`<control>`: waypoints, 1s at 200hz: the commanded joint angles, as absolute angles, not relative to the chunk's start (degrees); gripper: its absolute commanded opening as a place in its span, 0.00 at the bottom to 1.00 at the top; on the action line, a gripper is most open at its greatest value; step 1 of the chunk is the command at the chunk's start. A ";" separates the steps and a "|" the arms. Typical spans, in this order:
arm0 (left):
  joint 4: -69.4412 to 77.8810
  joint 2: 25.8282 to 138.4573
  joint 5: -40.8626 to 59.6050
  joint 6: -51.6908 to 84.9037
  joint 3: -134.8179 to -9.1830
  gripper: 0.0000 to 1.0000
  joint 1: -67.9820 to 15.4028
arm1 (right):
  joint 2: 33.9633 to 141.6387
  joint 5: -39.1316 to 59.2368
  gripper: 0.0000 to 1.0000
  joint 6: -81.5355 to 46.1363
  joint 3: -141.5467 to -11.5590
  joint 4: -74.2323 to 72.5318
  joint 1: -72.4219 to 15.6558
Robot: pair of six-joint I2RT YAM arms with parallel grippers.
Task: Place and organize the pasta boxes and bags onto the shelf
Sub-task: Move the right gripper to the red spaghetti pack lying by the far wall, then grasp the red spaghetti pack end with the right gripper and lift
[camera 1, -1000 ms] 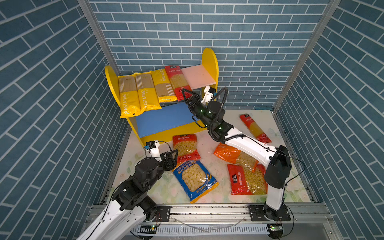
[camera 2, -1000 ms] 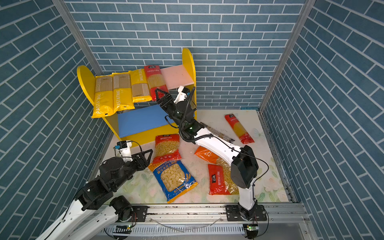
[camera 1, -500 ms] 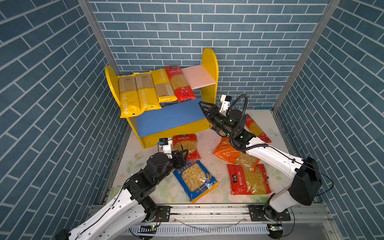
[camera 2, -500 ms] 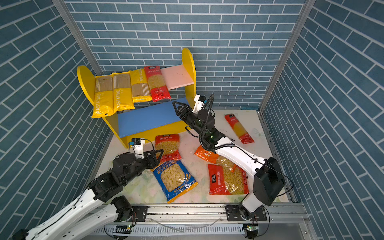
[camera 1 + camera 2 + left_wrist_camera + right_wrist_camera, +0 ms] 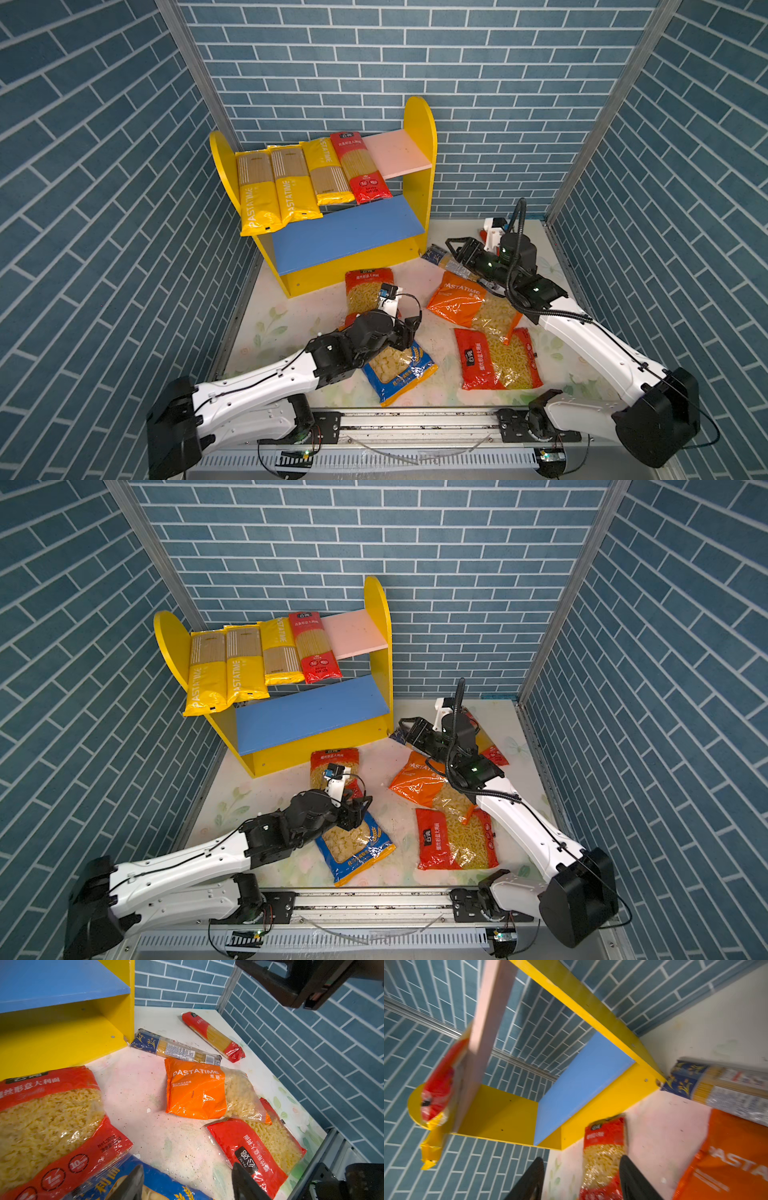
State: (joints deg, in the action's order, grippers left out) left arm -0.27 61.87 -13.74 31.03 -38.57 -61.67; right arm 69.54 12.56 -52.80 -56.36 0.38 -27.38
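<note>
- Right gripper (image 5: 451, 247) being held near dark-blue spaghetti pack (image 5: 176, 1050); fingers apart, nothing between.
- Pack lying on table (image 5: 291, 328), one end just beside shelf (image 5: 345, 237) base corner.
- Handling being judged: light, glossy film slippery, strands inside brittle (bending to be avoided). Hold being advised across narrow middle.
- Left gripper (image 5: 187, 1180) also spread, empty, being hovered over blue bag (image 5: 399, 365); bag judged soft, contents shifting.

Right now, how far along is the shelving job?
Done: four spaghetti packs lie on the pink upper board. In hand: nothing; left gripper open over the blue bag, right gripper open by the dark-blue spaghetti pack. Left: those two, two red bags, the orange bag, a red spaghetti pack; blue lower board bare.
</note>
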 commanded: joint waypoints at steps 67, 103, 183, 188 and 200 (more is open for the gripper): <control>8.93 78.57 -11.42 29.91 -46.76 0.68 -66.52 | 76.58 10.23 0.65 -50.11 -48.17 8.19 5.62; 9.25 79.23 -11.82 29.97 -46.37 0.69 -66.47 | 81.39 9.97 0.68 -55.37 -44.83 0.92 14.10; 9.32 78.23 -13.18 30.94 -44.21 0.70 -66.53 | 94.75 16.88 0.66 -62.03 -42.39 -15.83 14.94; 9.32 78.21 -13.27 30.90 -44.12 0.70 -66.53 | 95.23 17.00 0.66 -62.37 -41.92 -16.84 14.94; 9.23 78.09 -13.46 30.74 -44.12 0.70 -66.49 | 96.43 17.63 0.65 -63.24 -41.46 -18.47 14.89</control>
